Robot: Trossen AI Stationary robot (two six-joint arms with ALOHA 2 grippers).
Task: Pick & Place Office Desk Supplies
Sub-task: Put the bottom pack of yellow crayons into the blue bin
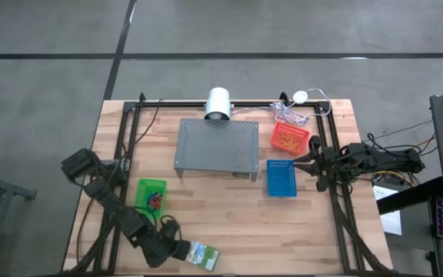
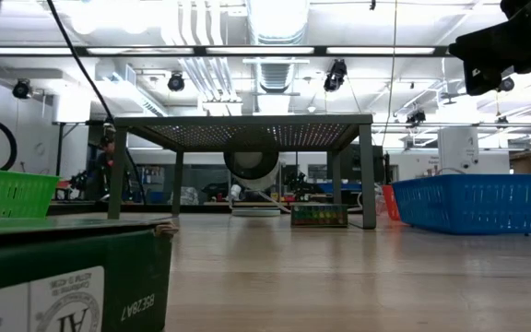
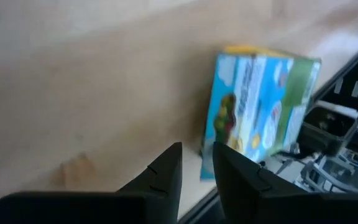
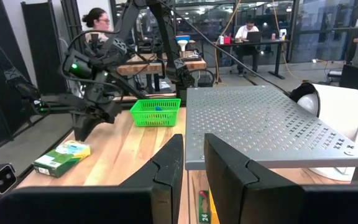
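A green-and-yellow crayon box [image 1: 204, 254] [image 3: 260, 112] lies flat on the wood near the table's near edge. My left gripper [image 1: 181, 250] [image 3: 197, 165] slants down just left of the box, its fingers a little apart with nothing between them. It does not touch the box. Red and blue bands [image 1: 154, 201] lie in the green basket [image 1: 151, 194]. Tan rubber bands [image 1: 289, 138] fill the red basket [image 1: 275, 132]. A second crayon box [image 2: 319, 214] lies under the grey stand [image 1: 216, 146]. My right gripper [image 1: 302, 164] [image 4: 193, 162] waits level at the right, slightly open and empty.
The blue basket [image 1: 281, 178] stands right of the stand's front. A white cylinder [image 1: 218, 104] and cables lie at the far edge. Black frame rails [image 1: 337, 208] run along both table sides. Bare wood lies between the green basket and the blue one. People sit in the room beyond.
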